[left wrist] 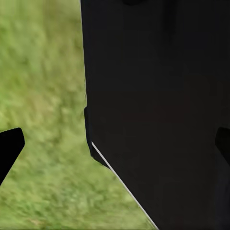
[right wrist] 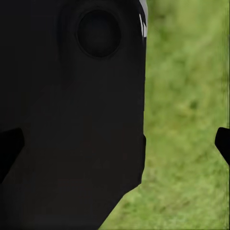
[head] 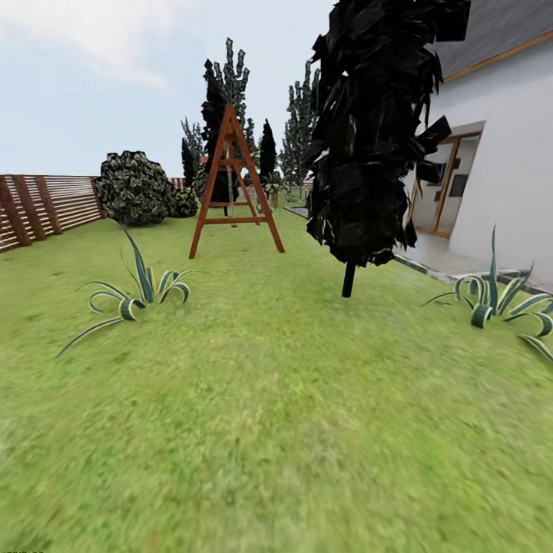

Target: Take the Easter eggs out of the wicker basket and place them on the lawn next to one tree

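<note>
The lawn of mottled green grass stretches ahead of me in the head view. The Easter eggs and the wicker basket are out of view. In the left wrist view, my left gripper is open; its dark fingertips sit at the picture's edges, with a black part of my own body and grass behind them. In the right wrist view, my right gripper is open too, holding nothing, its fingertips wide apart over black bodywork and grass.
A narrow black cypress on a thin dark stem stands ahead to the right. A red-brown wooden A-frame stands further back. Striped agave plants flank the grass. A slatted fence runs along the left, and the white house with grey paving is on the right.
</note>
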You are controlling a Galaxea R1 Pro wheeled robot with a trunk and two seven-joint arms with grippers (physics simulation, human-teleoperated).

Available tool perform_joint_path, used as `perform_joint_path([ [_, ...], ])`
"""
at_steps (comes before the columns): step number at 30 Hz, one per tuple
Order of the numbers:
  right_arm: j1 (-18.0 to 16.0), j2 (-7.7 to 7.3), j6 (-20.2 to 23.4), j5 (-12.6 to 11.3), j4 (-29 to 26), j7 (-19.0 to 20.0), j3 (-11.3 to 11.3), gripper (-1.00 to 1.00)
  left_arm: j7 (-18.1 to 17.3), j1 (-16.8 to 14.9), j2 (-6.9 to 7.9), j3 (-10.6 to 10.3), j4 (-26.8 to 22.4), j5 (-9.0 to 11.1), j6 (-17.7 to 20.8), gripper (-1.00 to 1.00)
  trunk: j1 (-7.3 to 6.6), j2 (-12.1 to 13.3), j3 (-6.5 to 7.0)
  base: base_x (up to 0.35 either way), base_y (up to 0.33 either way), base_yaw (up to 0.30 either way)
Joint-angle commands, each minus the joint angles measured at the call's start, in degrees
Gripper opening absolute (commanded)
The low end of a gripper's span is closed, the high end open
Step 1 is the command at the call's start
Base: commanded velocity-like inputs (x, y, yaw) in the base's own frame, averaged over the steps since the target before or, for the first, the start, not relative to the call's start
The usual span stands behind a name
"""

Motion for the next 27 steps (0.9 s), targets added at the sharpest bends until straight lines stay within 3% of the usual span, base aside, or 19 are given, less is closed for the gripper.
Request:
perform_joint_path([
  [1,0.0,0.00,0.0,-0.1,0.0,0.0,0.0,1.00,0.0,0.0,0.00,0.0,-0.1,0.0,0.0,1.00,0.04,0.0,-0.03,0.328,-0.109,0.291],
  [19,0.0,-0.07,0.0,-0.1,0.0,0.0,0.0,1.00,0.0,0.0,0.00,0.0,-0.1,0.0,0.0,1.00,0.04,0.0,-0.03,0.328,-0.109,0.288],
  [27,0.0,-0.09,0.0,0.1,0.0,0.1,0.1,1.00,0.0,0.0,0.00,0.0,-0.1,0.0,0.0,1.00,0.04,0.0,-0.03,0.328,-0.109,0.015],
])
